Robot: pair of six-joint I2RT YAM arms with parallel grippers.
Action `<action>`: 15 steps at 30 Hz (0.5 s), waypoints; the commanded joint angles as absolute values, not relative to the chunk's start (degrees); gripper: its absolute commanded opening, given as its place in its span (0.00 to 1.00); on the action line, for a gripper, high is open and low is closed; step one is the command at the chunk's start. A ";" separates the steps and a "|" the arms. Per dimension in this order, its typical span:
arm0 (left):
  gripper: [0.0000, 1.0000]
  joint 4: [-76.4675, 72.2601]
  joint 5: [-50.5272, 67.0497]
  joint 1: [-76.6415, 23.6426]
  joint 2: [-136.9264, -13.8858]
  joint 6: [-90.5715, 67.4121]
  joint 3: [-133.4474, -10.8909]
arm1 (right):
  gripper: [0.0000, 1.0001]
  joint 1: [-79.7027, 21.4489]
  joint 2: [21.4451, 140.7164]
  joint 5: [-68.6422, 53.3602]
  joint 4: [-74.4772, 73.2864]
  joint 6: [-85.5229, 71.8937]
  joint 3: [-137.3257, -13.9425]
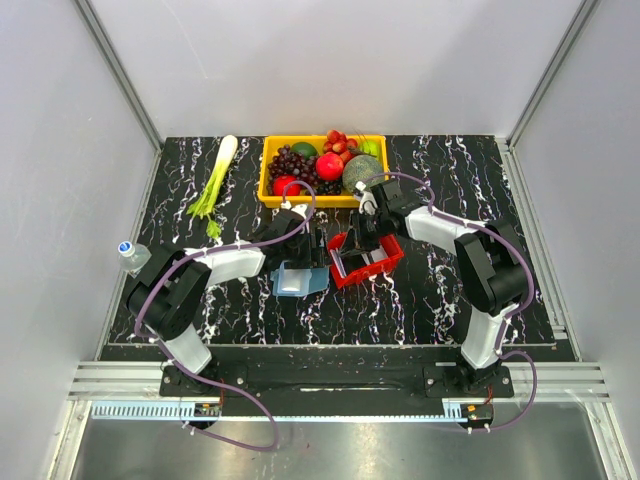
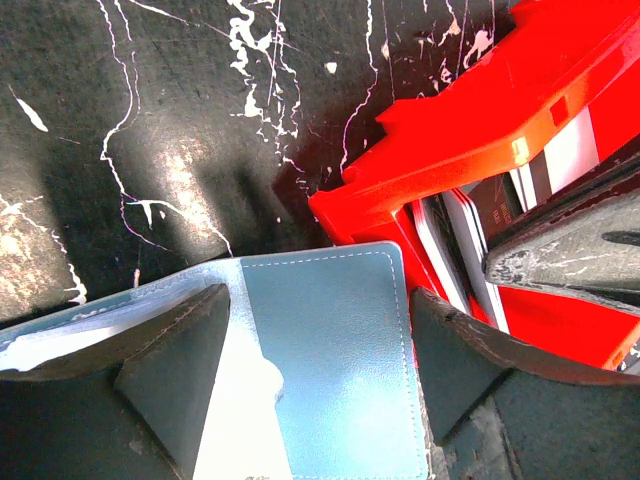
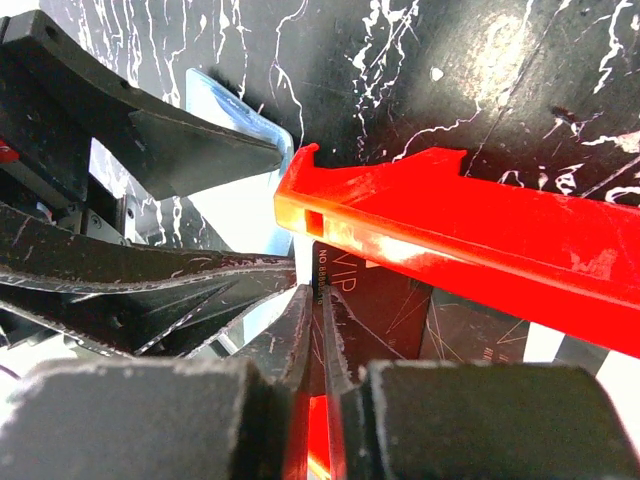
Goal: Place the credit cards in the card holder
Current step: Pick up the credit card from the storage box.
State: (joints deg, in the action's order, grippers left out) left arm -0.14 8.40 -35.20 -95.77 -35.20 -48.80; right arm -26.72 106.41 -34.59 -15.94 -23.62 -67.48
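Observation:
The blue card holder (image 1: 300, 280) lies open on the black table, just left of the red tray (image 1: 385, 265). In the left wrist view the card holder (image 2: 330, 360) spans the gap between my left gripper's (image 2: 320, 295) wide-open fingers, and a white card shows in its left pocket. Several credit cards (image 2: 455, 240) stand on edge in the red tray (image 2: 470, 130). My right gripper (image 3: 318, 290) reaches into that tray, its jaws closed to a slit on the edge of a dark credit card (image 3: 390, 300) marked VIP. Seen from above, both grippers (image 1: 362, 248) sit close together.
A yellow bin (image 1: 320, 200) of fruit stands directly behind the tray. A green leek (image 1: 215, 185) lies at the back left. A small bottle (image 1: 133, 255) stands at the left table edge. The left fingers (image 3: 200, 150) sit close beside my right gripper.

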 commanded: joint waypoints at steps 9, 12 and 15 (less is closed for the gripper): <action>0.76 -2.37 9.67 -35.24 -96.86 -35.51 -50.27 | 0.13 -26.28 107.31 -41.84 -13.71 -24.17 -67.59; 0.76 -2.37 9.67 -35.24 -96.68 -35.51 -50.27 | 0.13 -26.19 107.23 -41.57 -13.54 -24.35 -67.24; 0.76 -2.29 9.49 -35.24 -96.59 -35.59 -50.19 | 0.12 -26.19 107.23 -41.13 -13.45 -24.43 -67.15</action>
State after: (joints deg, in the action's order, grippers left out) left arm -0.23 8.69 -35.18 -95.85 -35.20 -48.80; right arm -26.46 107.13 -39.55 -14.83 -23.90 -67.26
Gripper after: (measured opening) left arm 0.762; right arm 0.129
